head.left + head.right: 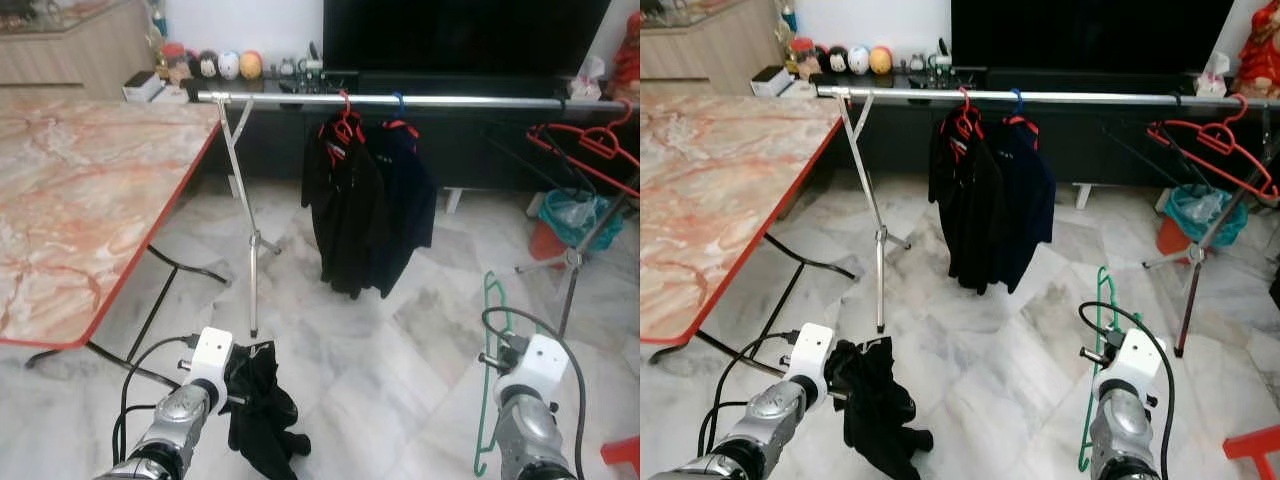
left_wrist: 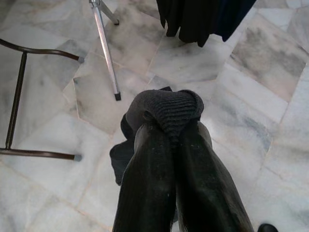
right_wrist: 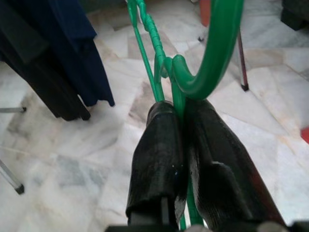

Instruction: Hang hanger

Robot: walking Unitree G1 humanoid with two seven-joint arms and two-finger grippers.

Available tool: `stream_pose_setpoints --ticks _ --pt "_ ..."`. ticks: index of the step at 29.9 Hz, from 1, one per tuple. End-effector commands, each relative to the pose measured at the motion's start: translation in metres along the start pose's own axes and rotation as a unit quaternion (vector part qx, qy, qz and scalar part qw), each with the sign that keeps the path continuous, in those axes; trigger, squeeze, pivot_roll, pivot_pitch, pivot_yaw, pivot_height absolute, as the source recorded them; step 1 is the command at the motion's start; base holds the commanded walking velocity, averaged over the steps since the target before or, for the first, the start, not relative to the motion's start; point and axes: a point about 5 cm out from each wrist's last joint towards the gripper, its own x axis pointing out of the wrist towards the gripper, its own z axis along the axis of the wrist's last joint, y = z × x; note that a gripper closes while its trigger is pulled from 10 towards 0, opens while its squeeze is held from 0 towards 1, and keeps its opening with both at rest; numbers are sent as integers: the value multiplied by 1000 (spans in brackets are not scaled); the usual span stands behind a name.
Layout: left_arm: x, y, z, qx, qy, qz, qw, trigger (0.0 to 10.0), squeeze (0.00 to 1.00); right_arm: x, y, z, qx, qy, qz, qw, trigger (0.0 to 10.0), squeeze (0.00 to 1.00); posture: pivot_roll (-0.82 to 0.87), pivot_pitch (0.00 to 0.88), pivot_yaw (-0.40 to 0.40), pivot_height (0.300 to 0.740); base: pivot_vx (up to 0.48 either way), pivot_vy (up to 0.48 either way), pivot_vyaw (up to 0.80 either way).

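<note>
Right gripper (image 3: 179, 121) fingers clamped on green hanger (image 1: 487, 370), long axis vertical; left gripper (image 2: 174, 140) fingers pinching black garment (image 1: 258, 410).

No text, label, brand or number can be read anywhere (any printing is too small or blurred).

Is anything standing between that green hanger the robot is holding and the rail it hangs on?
Nothing visible does. The right gripper holds the green hanger above open floor, and the silver rail has bare stretches beside the dark garments.
</note>
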Motion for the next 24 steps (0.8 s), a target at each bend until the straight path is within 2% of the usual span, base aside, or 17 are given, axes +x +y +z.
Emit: stream_pose_setpoints --ticks 1,5,24 --pt "1 1 5 5 -10 2 1000 10000 0 3 2 8 13 -13 -1 1000 10000 0 91 0 -11 740 356 0 -800" --pt "1 1 4 5 -8 2 1000 10000 0 4 3 10 4 -19 2 1000 10000 0 89 0 -9 740 359 0 -200" --pt "2 -1 3 2 -4 0 1000 10000 0 4 8 12 13 -26 7 1000 10000 0 88 0 -10 740 365 0 0"
